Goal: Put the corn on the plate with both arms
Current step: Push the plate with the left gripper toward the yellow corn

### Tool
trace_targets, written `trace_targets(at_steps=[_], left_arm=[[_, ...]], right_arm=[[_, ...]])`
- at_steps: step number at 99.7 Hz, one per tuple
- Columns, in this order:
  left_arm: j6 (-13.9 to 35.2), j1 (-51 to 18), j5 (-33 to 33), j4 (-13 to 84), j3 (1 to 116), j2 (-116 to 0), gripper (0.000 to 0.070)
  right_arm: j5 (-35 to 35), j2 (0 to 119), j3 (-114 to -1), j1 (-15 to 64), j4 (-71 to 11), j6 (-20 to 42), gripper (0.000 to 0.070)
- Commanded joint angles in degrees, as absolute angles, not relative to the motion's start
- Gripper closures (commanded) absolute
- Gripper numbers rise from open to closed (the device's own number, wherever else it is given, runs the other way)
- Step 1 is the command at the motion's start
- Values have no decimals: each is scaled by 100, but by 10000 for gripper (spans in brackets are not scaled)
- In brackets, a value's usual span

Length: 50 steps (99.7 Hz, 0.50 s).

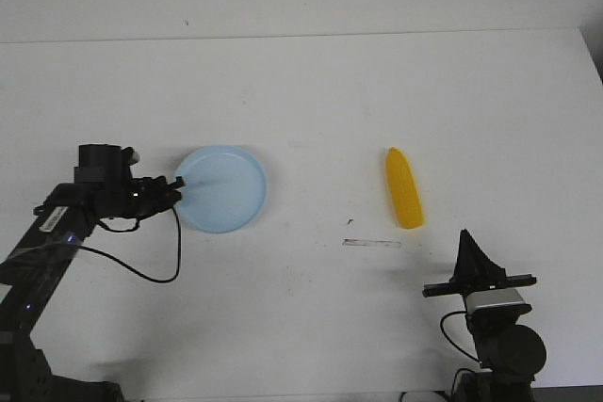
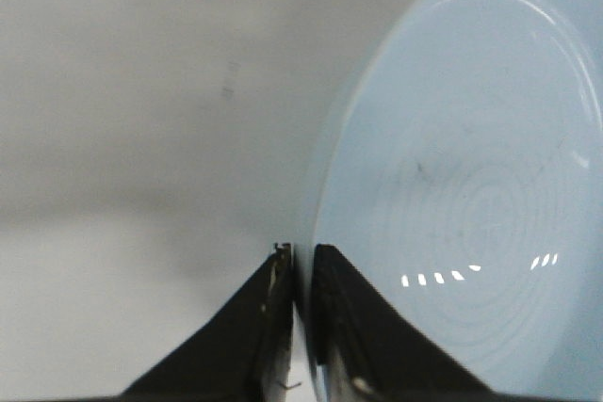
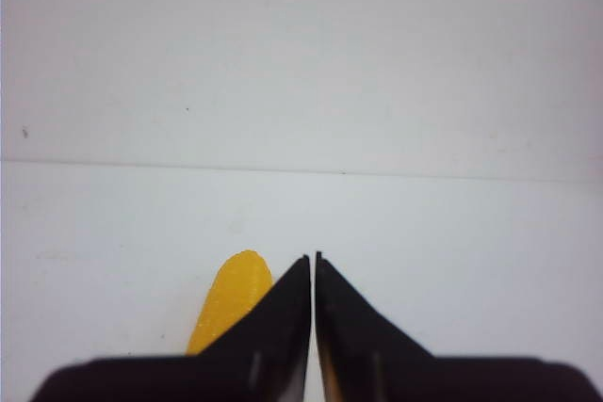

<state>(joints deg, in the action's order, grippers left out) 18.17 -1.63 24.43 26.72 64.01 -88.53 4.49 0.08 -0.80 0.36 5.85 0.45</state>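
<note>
Corn (image 1: 403, 187) lay just ahead of R claw (image 3: 313, 256), long axis pointing away.
R claw closed, empty; L claw (image 2: 300, 251) pinched plate (image 1: 226, 197) rim.

white table (image 1: 311, 91), small clear strip (image 1: 371, 244)

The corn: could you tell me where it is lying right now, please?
In the front view the corn lies on the table's right half, well right of the plate, ahead of the right gripper.
</note>
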Motion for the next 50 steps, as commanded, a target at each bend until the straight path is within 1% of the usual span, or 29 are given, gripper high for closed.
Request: trace_targets(at_steps=[1, 10, 17, 27, 33, 50], left_arm=[[2130, -510, 2530, 2504, 6453, -8976, 699], [2497, -1009, 2528, 2270, 6453, -9045, 699], [2676, -1372, 2440, 2115, 6453, -9111, 699], [2818, -1809, 2051, 1984, 6453, -9212, 699], [2821, -2016, 1824, 1944, 6453, -9295, 699], [2869, -2265, 1787, 1925, 6453, -9478, 699]], right_arm=[[451, 8, -71, 36, 644, 126, 695], [451, 8, -71, 36, 644, 126, 695], [451, 8, -71, 36, 644, 126, 695], [451, 8, -71, 36, 644, 126, 695], [451, 8, -71, 36, 644, 126, 695], [451, 8, -71, 36, 644, 126, 695]])
